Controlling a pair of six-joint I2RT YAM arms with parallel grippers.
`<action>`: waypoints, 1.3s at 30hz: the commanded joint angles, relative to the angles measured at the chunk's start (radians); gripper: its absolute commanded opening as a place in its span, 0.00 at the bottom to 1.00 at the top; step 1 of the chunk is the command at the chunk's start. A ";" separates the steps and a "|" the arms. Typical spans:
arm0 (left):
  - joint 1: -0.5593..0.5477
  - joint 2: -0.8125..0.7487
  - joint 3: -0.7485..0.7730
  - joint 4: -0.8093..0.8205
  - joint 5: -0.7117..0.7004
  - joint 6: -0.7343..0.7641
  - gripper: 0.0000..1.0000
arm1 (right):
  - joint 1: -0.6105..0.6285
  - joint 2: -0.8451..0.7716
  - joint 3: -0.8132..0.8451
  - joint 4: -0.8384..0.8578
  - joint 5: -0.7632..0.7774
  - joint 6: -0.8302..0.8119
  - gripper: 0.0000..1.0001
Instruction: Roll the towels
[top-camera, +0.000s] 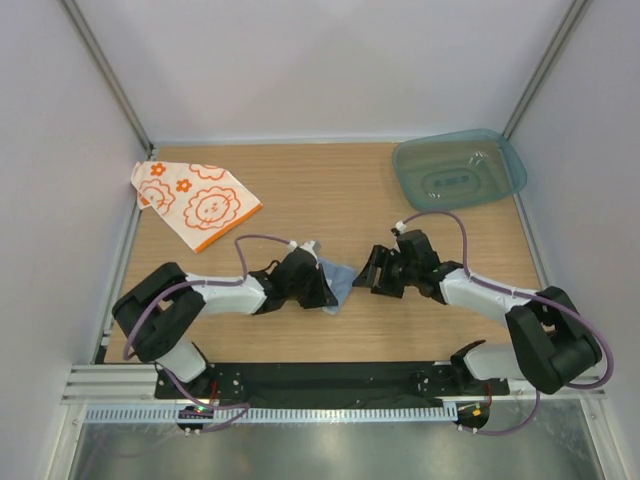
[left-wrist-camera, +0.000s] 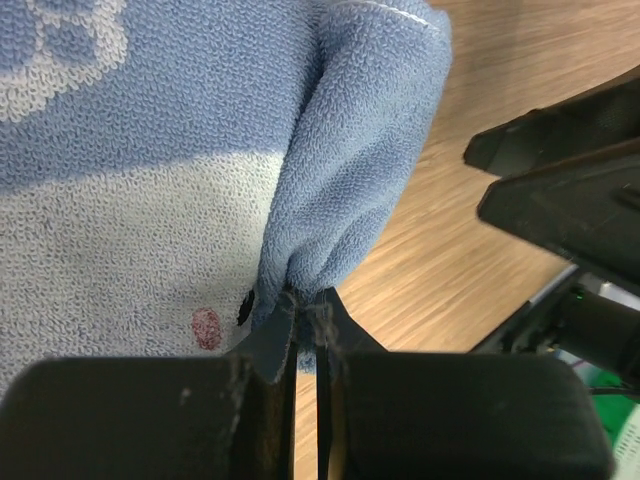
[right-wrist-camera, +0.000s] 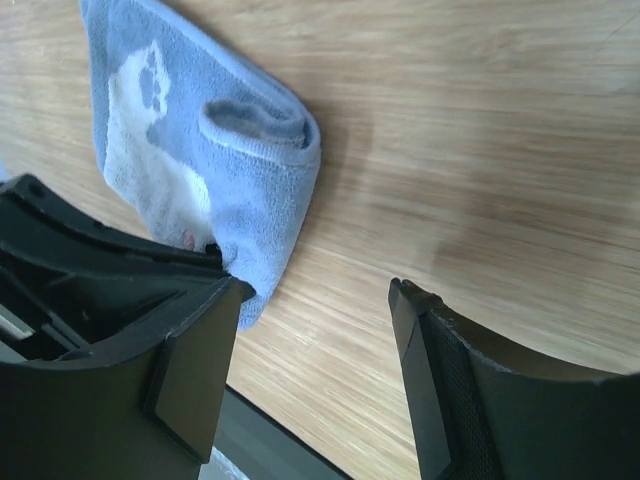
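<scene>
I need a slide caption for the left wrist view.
Left gripper shut on a fold of the blue towel, with the wooden table beyond.

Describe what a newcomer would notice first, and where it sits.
Mid-table, the blue towel is pinched in the shut jaws of the left arm, the open jaws of the right arm beside it. The orange-print towel lies at the far left corner, the teal tray at the far right.

The wooden table (top-camera: 330, 200) bears an orange-print towel (top-camera: 195, 203), a blue towel (top-camera: 338, 283) and a teal tray (top-camera: 458, 168).
</scene>
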 joint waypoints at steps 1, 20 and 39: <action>0.020 0.031 -0.048 0.024 0.103 -0.040 0.00 | 0.026 -0.006 -0.014 0.094 -0.019 0.032 0.69; 0.037 0.016 -0.027 -0.025 0.141 0.026 0.01 | 0.164 0.198 0.144 0.062 0.081 0.043 0.27; -0.288 -0.087 0.341 -0.625 -0.583 0.254 0.52 | 0.199 0.262 0.358 -0.303 0.191 -0.002 0.25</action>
